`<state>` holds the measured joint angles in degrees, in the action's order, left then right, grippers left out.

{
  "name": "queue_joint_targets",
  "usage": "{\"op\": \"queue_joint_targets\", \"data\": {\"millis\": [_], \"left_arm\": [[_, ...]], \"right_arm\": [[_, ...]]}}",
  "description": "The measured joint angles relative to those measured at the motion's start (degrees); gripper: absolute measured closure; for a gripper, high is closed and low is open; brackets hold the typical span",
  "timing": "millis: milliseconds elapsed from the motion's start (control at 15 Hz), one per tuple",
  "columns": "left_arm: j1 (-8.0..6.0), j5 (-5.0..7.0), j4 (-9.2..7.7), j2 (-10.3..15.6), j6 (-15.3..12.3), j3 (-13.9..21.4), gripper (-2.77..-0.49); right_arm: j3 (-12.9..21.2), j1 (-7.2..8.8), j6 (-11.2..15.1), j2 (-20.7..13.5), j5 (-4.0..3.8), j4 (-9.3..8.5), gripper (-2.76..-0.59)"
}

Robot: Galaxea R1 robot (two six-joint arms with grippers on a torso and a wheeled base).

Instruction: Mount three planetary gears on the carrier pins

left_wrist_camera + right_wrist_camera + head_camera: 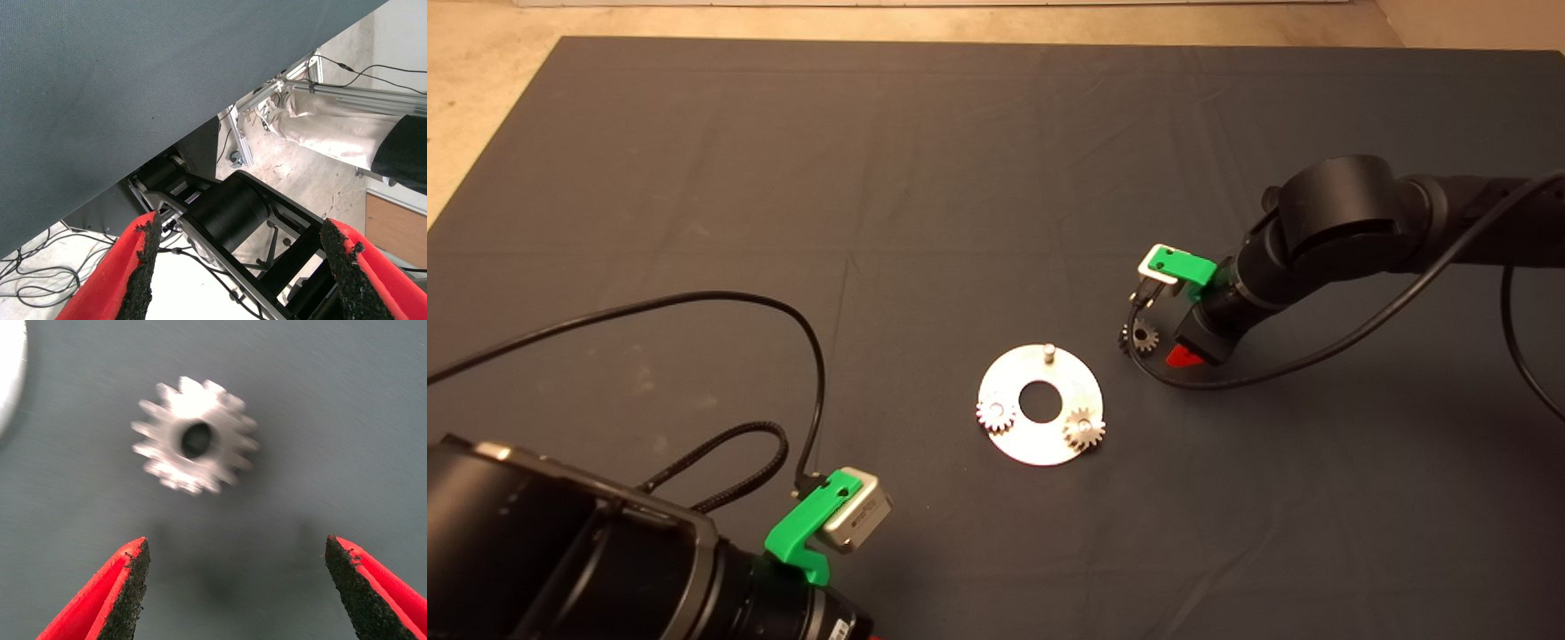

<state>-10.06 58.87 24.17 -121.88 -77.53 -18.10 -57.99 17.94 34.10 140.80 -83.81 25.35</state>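
Shiny flat disc (1040, 440) on a creased dark cloth mat (871, 178), two toothed steel gears (996, 414) seated on its pins, the third pin (1049, 352) bare and upright; the loose gear (195, 444) lies flat, bore upward, beside the disc, before the right gripper (237, 587), fingers spread and empty; left gripper (243, 267) parked off the mat, likewise spread

robotics lab or workshop | bench (694, 178) under a dark mat (960, 133), bare pale floor past its far edge | beyond the bench: aluminium extrusion framing (280, 90), loose black cables (40, 277) on the floor, black robot base parts (230, 213) | machined steel gear (195, 442) on the mat
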Motion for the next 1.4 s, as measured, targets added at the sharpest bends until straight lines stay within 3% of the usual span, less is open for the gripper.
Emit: {"op": "queue_joint_targets", "data": {"millis": [267, 533, 667, 1400], "left_arm": [[0.00, 0.00, 0.01, 0.00, 0.00, 0.00, -1.65], [0.00, -0.83, 0.00, -0.02, -0.02, 0.00, -1.65], [0.00, -0.83, 0.00, 0.00, -0.02, 0.00, -1.65], [0.00, -0.93, 0.01, -0.01, -0.01, 0.00, -1.65]], "right_arm": [[-0.05, -0.01, 0.05, 0.02, 3.04, -1.92, -1.92], [-0.05, -0.01, 0.02, 0.02, 3.45, -2.07, -1.92], [-0.08, -0.01, 0.00, 0.07, 4.48, -2.09, -1.92], [-4.90, -1.16, -0.06, 4.15, 4.72, -2.34, -1.92]]}}
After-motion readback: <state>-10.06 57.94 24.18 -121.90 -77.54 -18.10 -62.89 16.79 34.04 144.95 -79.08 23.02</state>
